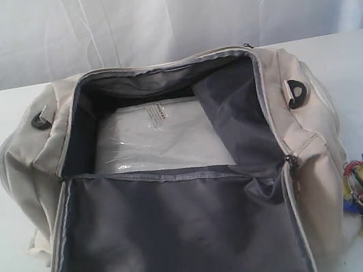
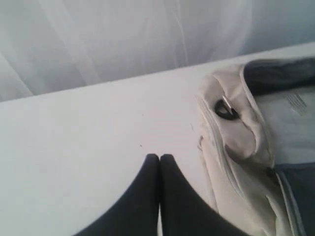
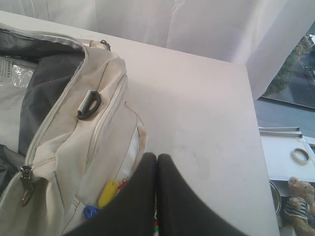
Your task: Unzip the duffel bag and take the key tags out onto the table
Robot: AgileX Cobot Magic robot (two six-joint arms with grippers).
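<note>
Setting: staged indoor test bay, lab-type rather than a home.
White curtain [image 1: 149, 17] hung all along the far edge of a plain white table [image 1: 2, 137]; beyond the table's edge on the right arm's side, a window [image 3: 290, 69] onto trees and a lower side shelf [image 3: 278, 152] holding a roll of tape [image 3: 300, 155] and a teddy bear [image 3: 297, 196].
</note>
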